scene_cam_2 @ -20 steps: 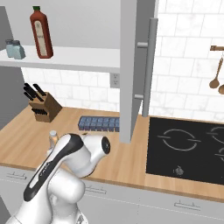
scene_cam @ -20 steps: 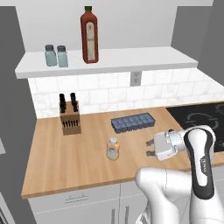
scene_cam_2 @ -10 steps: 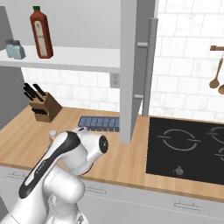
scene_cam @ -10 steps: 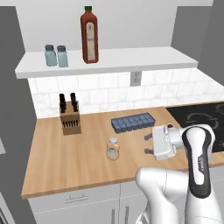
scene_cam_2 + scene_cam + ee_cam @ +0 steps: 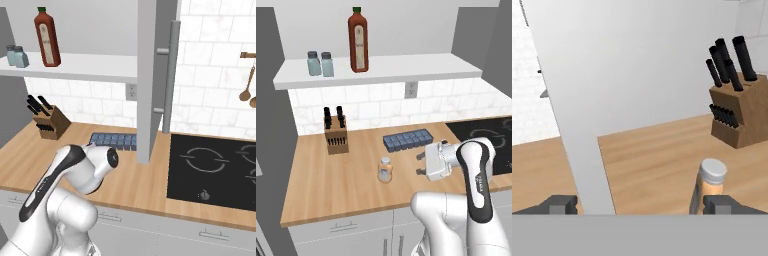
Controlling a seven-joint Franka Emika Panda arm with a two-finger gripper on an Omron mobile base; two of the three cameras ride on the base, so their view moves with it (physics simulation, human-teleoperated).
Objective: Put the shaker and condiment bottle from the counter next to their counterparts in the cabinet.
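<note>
Left base view: the condiment bottle (image 5: pixel 385 170) stood upright on the wooden surface (image 5: pixel 331 185), left of the gripper (image 5: pixel 419 164), apart from it. Hand view: the bottle (image 5: pixel 710 190) sat beside the right fingertip (image 5: pixel 724 204), jaws wide and empty.

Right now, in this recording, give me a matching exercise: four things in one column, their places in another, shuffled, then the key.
Things:
1. condiment bottle
2. knife block
3. red sauce bottle
4. tool

Places:
A. on the white shelf, right of the two shakers
B. over the counter, open, right of the orange bottle
C. at the back left of the wooden counter
D. alone mid-counter, in front of the blue tray

Pairs: 1-D, 2-C, 3-A, 4-B
</note>
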